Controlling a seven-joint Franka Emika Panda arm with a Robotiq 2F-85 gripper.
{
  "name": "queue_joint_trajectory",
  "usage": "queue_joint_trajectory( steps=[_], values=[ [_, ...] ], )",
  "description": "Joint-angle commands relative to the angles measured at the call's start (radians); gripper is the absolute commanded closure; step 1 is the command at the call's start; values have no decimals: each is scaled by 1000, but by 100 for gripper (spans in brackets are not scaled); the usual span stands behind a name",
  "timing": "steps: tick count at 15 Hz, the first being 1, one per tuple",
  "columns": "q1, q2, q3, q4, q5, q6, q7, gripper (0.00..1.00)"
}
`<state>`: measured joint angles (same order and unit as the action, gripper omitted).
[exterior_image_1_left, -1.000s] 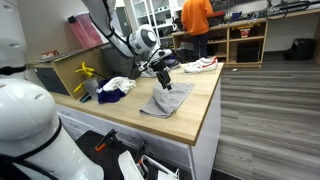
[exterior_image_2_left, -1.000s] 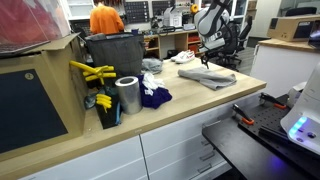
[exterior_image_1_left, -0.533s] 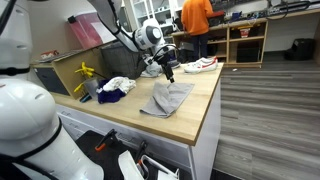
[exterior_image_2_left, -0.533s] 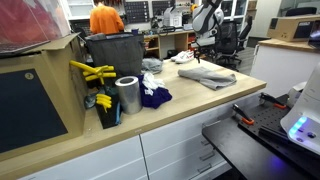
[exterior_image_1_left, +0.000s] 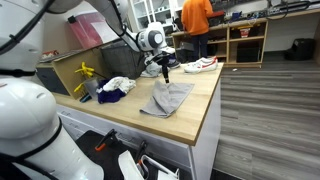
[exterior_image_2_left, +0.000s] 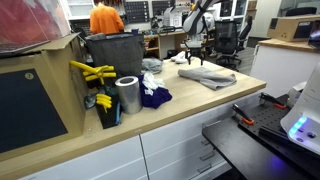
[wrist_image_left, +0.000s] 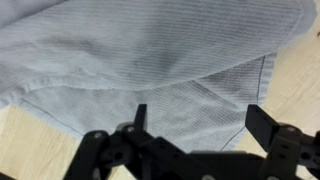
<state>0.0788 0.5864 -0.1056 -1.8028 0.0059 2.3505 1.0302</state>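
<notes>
**Gripper open above grey cloth on counter**

1. Gripper (exterior_image_1_left: 166, 72): It hangs over the far end of the grey cloth (exterior_image_1_left: 167, 100), pointing down. In the wrist view the gripper (wrist_image_left: 200, 118) has its 2 fingers (wrist_image_left: 139, 116) spread wide apart with nothing between them. Mostly fabric shows beneath. In both exterior views the fingertips appear to be just above the cloth, not pressed into it.

2. Grey cloth: It lies flat but rumpled on the wooden counter (exterior_image_1_left: 203, 112), near the counter's front edge. In an exterior view the grey cloth (exterior_image_2_left: 207, 76) sits directly below the gripper (exterior_image_2_left: 192, 58). The wrist view shows the grey cloth (wrist_image_left: 150, 60) with a fold ridge across its middle and a stitched hem at the right, with bare counter at the corners.

3. Surroundings:
- A white shoe (exterior_image_1_left: 203, 64) rests at the far end of the counter, beyond the cloth.
- A dark blue cloth (exterior_image_2_left: 153, 96) lies well apart from the grey one, beside a metal can (exterior_image_2_left: 127, 96).
- Yellow items (exterior_image_2_left: 92, 72) sit beside a dark bin (exterior_image_2_left: 112, 55).
- A person in an orange shirt (exterior_image_1_left: 196, 15) stands in the background.
</notes>
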Motion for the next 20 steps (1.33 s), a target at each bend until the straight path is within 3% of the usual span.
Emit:
queue_joint_trajectory(
  steps=[1, 10, 16, 17, 18, 20],
  values=[
    [0, 78, 18, 110, 82, -47, 48, 0],
    [-27, 146, 44, 236, 251, -153, 98, 0],
    [-23, 174, 65, 265, 292, -189, 126, 2],
    [-24, 179, 67, 268, 293, -190, 130, 26],
    [-23, 183, 67, 267, 292, -188, 133, 26],
    [-24, 188, 65, 264, 290, -183, 139, 38]
  ],
)
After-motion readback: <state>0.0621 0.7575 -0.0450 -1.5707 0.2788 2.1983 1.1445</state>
